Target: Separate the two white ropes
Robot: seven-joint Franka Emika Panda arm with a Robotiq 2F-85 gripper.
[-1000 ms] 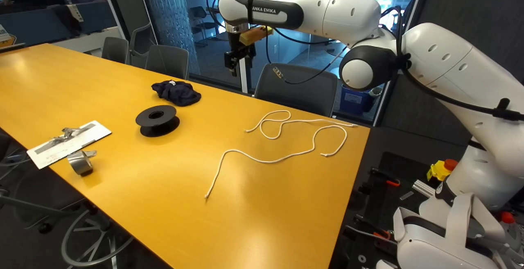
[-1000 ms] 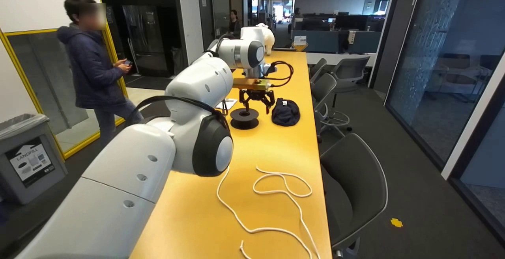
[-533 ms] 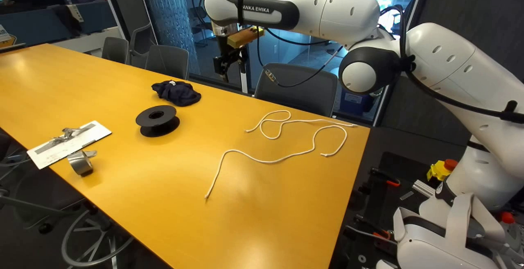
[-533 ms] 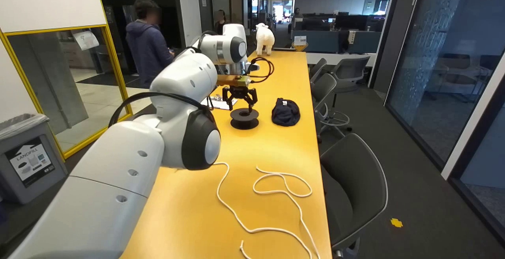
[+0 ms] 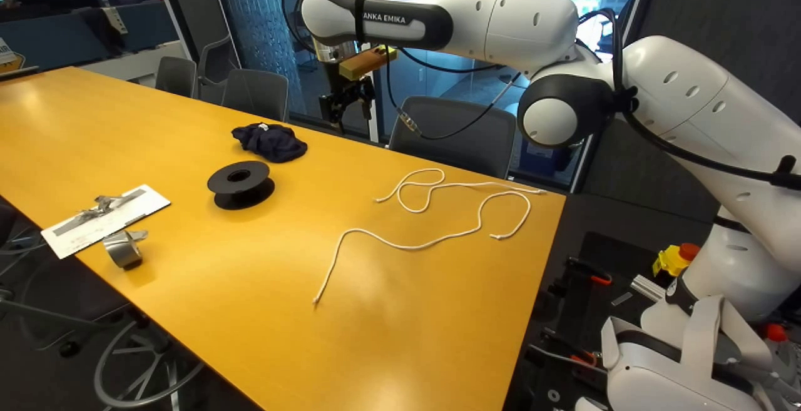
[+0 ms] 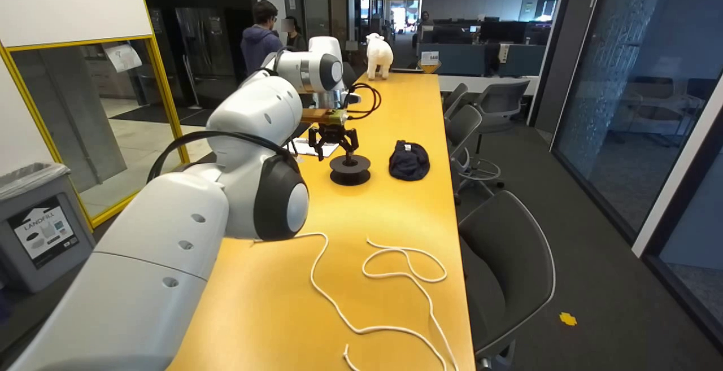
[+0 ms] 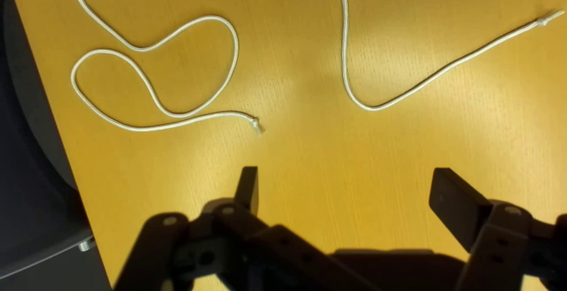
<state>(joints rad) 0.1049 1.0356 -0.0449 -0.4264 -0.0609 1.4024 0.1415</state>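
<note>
White looped rope (image 7: 236,48): lay beyond the fingers (image 7: 456,207).
Bent rope (image 7: 344,52): lay beyond them too, uncrossed.
Fingers: stood wide apart, empty.
Separation: seemed finished; next likely called for only retreat.

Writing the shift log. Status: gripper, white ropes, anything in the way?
Gripper open, holding nothing. Looped white rope and other white rope mostly apart; contact unclear at one close stretch. Black spool and dark cloth away from both.
</note>
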